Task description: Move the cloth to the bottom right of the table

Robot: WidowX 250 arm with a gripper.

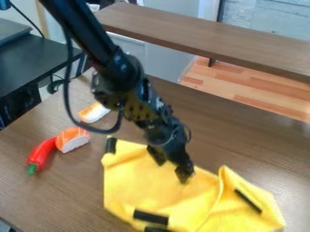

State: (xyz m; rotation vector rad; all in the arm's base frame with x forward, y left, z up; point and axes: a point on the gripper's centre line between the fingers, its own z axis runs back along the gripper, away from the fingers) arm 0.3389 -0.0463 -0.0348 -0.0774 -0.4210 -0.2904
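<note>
Black two-finger gripper [172, 171]: released, fingers parted over the fabric, a stance that would suit pinching | Yellow cloth [145, 183] with black strips: rumpled on the wooden table [248, 140], lower centre to lower right, raised fold perhaps offering grip | Red toy chili pepper [41, 154]: left, apart, unlikely to snag
</note>
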